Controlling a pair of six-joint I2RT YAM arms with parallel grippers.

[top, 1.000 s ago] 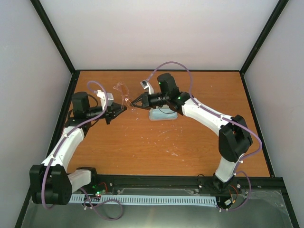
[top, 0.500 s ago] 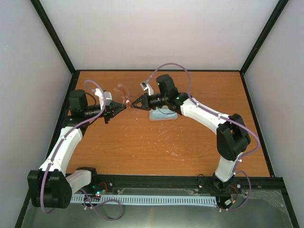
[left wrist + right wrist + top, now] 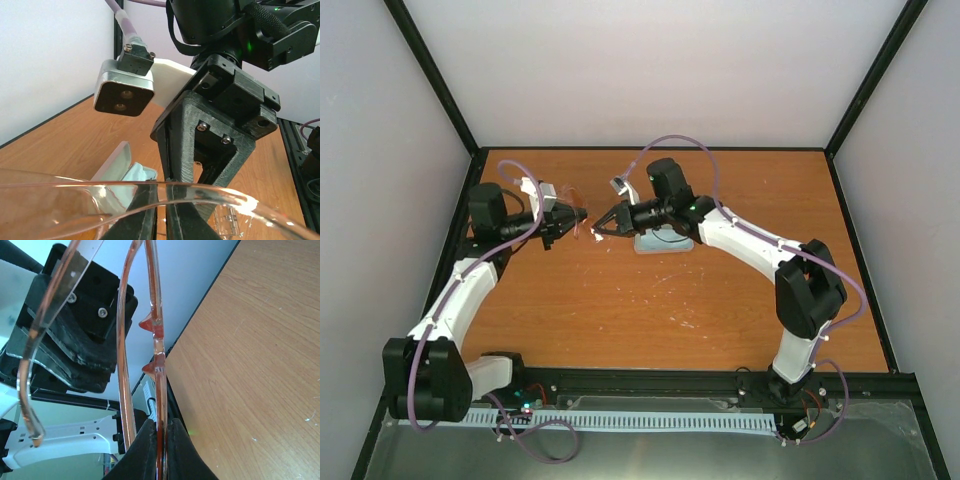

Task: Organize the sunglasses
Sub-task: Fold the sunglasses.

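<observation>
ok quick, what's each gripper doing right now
left gripper: closed, apparently pinching the sunglasses
right gripper: closed on the sunglasses' frame

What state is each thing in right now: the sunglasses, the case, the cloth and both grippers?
sunglasses: held in the air above the table, gripped from both sides.
left gripper: shut on the sunglasses.
right gripper: shut on the sunglasses' frame.
case: open, resting on the table.
cloth: lying in the open case.
</observation>
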